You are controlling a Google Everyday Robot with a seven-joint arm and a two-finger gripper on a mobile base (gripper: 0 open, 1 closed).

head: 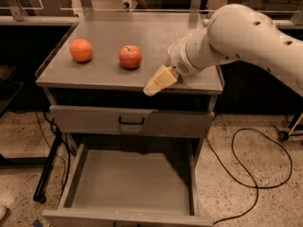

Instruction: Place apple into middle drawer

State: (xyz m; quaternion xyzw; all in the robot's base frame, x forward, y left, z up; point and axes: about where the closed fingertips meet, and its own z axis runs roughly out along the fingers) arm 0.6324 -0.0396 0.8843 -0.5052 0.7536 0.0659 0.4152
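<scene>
The apple (pixel 130 56), red-orange with a dark stem dimple, sits on the cabinet's grey top, left of centre. My gripper (pixel 155 84) hangs over the top's front edge, a short way to the right of the apple and in front of it, pointing down-left and holding nothing that shows. The white arm reaches in from the upper right. The middle drawer (pixel 132 183) is pulled out below, showing a flat bare grey floor and low side walls.
A smooth orange fruit (pixel 81 50) sits left of the apple. A closed grey drawer front with a black bar handle (pixel 131 122) lies between the top and the open drawer. A black cable (pixel 255 174) loops on the floor at the right.
</scene>
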